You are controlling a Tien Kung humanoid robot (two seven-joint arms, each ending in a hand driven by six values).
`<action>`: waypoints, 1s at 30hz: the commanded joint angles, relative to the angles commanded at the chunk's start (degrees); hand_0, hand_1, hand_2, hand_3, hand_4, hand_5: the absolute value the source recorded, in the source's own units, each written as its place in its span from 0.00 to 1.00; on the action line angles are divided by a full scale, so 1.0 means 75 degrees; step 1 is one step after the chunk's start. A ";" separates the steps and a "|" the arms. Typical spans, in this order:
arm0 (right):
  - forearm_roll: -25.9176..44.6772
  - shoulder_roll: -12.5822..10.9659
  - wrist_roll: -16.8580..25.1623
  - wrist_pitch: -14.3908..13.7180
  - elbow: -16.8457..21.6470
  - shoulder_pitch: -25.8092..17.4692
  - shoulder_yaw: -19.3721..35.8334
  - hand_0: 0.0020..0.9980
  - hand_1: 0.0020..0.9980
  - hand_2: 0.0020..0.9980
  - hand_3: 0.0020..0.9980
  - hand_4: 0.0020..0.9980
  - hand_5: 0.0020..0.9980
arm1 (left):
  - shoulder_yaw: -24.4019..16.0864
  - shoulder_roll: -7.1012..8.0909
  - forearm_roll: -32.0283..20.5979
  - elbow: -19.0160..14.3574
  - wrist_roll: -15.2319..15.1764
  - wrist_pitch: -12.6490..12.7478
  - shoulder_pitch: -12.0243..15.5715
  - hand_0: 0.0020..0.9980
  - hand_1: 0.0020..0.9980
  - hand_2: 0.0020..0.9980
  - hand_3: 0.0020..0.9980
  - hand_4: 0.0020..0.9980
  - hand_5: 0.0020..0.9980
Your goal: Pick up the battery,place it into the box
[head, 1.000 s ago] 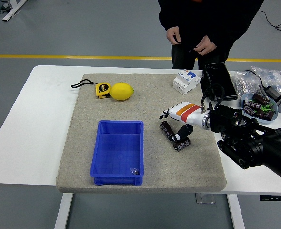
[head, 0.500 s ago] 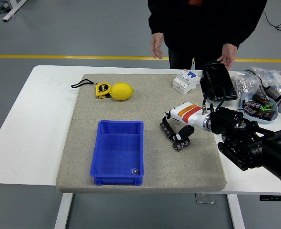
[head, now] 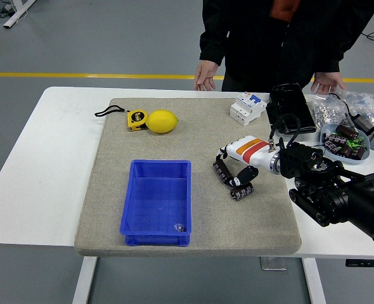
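The right hand point(head: 241, 161) sits low over two dark cylindrical batteries point(head: 231, 179) lying on the grey mat point(head: 111, 164), just right of the blue box point(head: 156, 201). Its fingers curl down around them, though whether they've truly pinched one I can't tell (the hand hides the contact). To do this well, I'd say it should close on a single battery, lift cleanly clear of the other, then carry left over the box rim.
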 joint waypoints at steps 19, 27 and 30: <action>-0.0050 0.0037 -0.0028 -0.0071 0.0025 -0.0082 0.0172 0.39 0.49 0.56 0.61 0.74 0.31 | -0.0151 0.0020 0.0219 0.0000 0.0039 -0.0022 0.0223 0.77 0.73 0.75 0.64 0.72 0.63; -0.0016 -0.0050 -0.0045 -0.0070 0.0064 0.0002 0.0260 0.39 0.49 0.56 0.61 0.73 0.30 | -0.0217 0.0046 0.0301 0.0000 0.0045 -0.0029 0.0255 0.77 0.73 0.75 0.64 0.72 0.62; -0.0015 -0.0097 -0.0046 -0.0059 0.0102 0.0022 0.0293 0.39 0.49 0.56 0.60 0.73 0.30 | -0.0252 0.0051 0.0330 0.0000 0.0045 -0.0027 0.0270 0.77 0.73 0.75 0.64 0.72 0.62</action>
